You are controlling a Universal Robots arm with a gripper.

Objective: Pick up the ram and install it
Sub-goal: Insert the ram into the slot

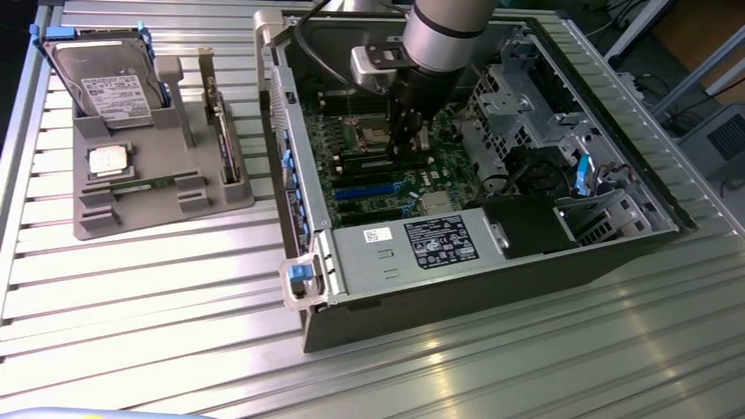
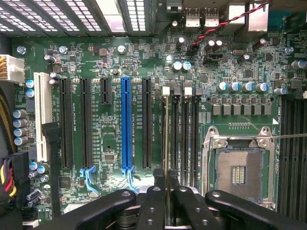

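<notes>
We find the open computer case (image 1: 466, 262) on the slatted table (image 1: 140, 288), the arm reaching inside; the grey holder (image 1: 152, 188) beside it carries a hard drive (image 1: 105, 78); over the motherboard (image 2: 110, 72), the gripper (image 2: 166, 189) is clamped on the ram (image 2: 166, 139), edge-on, above the memory slots (image 2: 184, 134) beside the empty processor socket (image 2: 238, 172).

You will find printing in several places, but none of it can be read. The hard drive (image 1: 107, 83) carries a white label, the power supply (image 1: 407, 247) a black label (image 1: 440, 240) and a small white sticker (image 1: 378, 234) — all illegible. White lettering beside the motherboard (image 2: 115, 62) slots is likewise too fine to make out.
</notes>
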